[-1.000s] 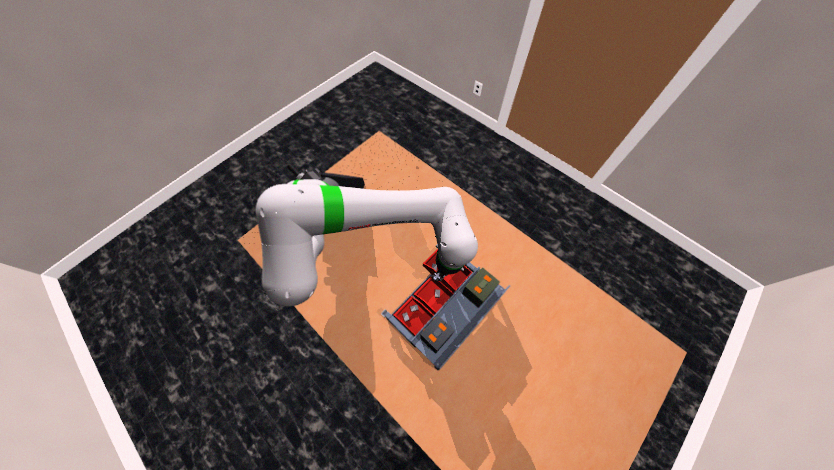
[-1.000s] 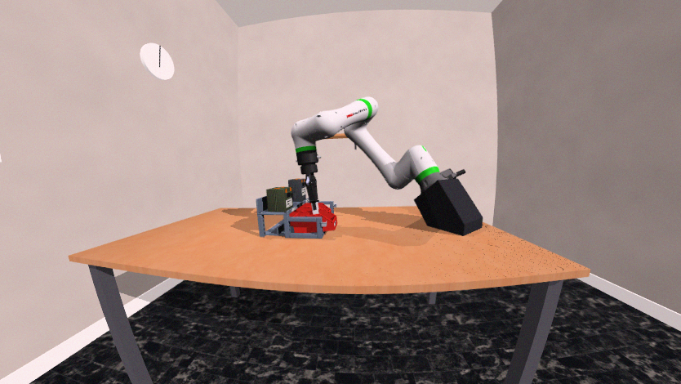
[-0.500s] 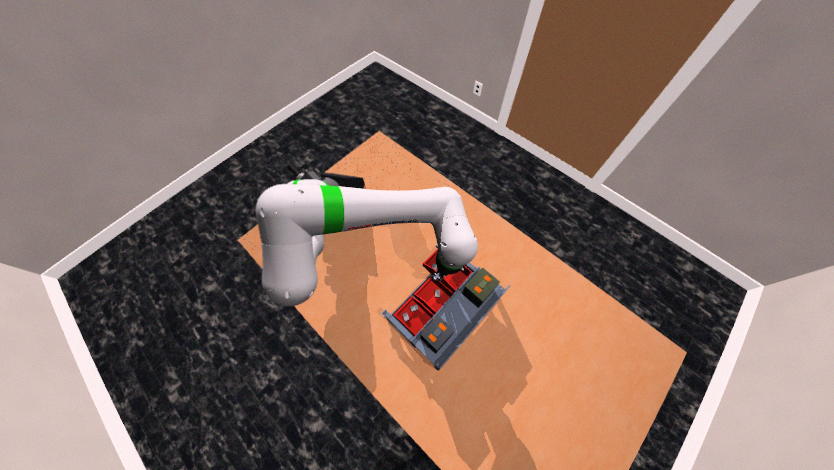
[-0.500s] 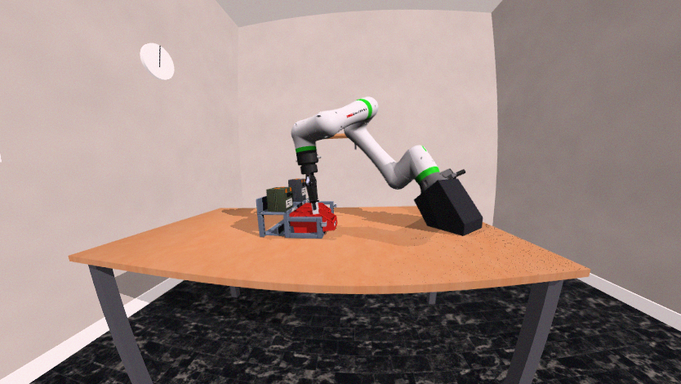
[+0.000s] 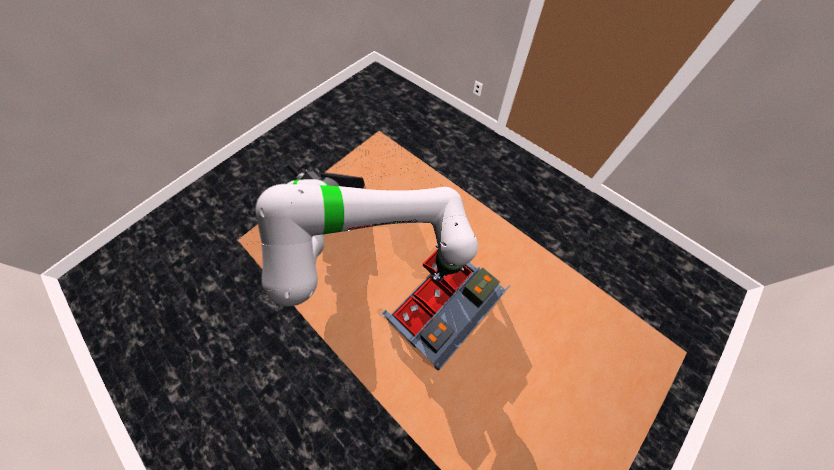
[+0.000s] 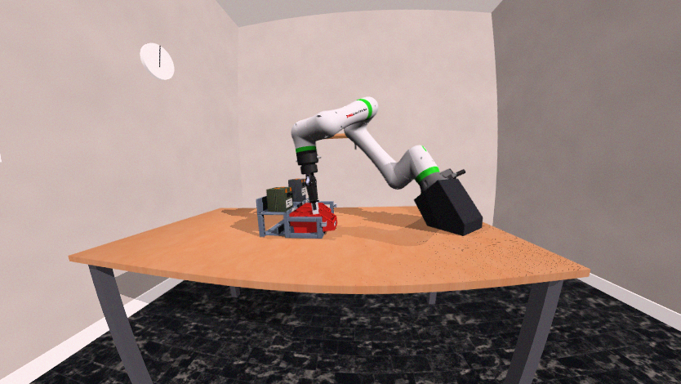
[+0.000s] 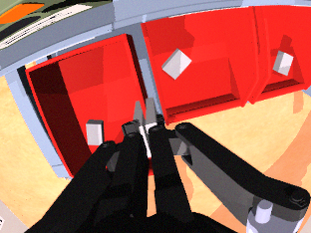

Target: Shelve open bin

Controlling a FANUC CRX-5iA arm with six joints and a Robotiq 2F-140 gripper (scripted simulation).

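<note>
My tool [image 5: 436, 276] [image 6: 315, 209] [image 7: 148, 111] is together, clamped on the bin [image 5: 458, 279] [image 6: 304, 225] [image 7: 107, 95] by its side wall. It's in the shelf's [image 5: 466, 318] [image 6: 304, 235] [image 7: 150, 75] end place, seemingly unseated; I should ease it level, then release.

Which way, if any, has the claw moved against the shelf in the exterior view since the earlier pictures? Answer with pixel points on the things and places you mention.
No, the claw [image 6: 314, 209] shows no visible shift against the shelf [image 6: 304, 220].
</note>
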